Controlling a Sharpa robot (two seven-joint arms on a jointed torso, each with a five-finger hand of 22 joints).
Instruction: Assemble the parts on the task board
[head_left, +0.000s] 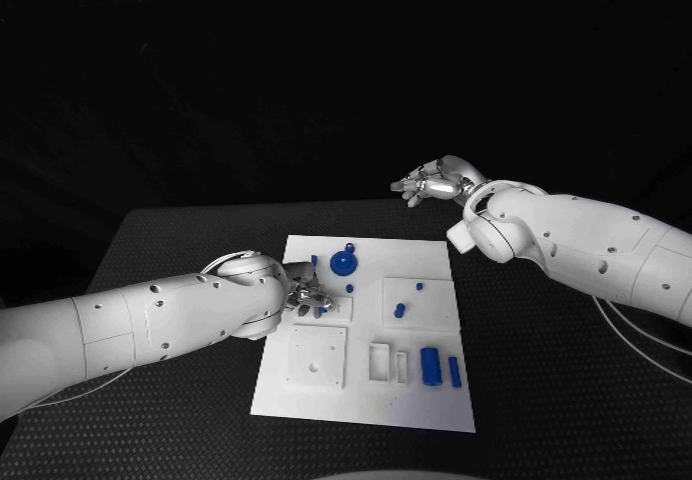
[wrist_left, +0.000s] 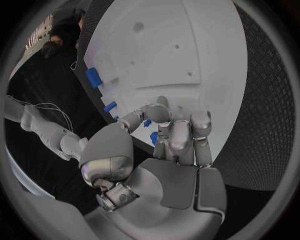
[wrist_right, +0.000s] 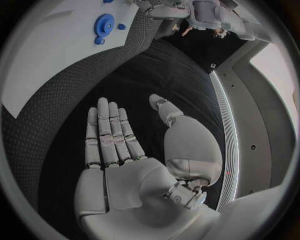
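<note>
While the left hand (head_left: 306, 297) sits low over the left middle of the task board (head_left: 364, 400), its silver fingers (wrist_left: 180, 136) curl inward around a small blue part (wrist_left: 153, 137). That piece shows between the fingertips in the left wrist view, though whether it is truly pinched or only touched cannot be told. The board is a flat, smooth white plate, roughly rectangular, lying in the centre of the frame on a black worktop (head_left: 548, 390) with a fine woven, mesh-like texture.

Toward the top of the board stands a round blue disc (head_left: 343, 263) with a toothed rim, like a gear, and a small blue peg (head_left: 349, 246) lies just above it. Right of centre, a raised square panel carries a short blue stub (head_left: 400, 311) and a tiny blue dot (head_left: 420, 286). Near the lower right, a thick blue cylinder (head_left: 431, 366) and a slim blue rod (head_left: 454, 372) lie side by side, beside two open rectangular boxes standing on the plate. At lower left is a square white raised plate (head_left: 313, 357) with small holes.

The right hand (head_left: 433, 182) hangs in the upper right of the frame, well apart from the board and above the far edge of the worktop. In the right wrist view its fingers (wrist_right: 109, 135) lie straight and pressed side by side, the thumb held out, the palm bare and holding nothing.
</note>
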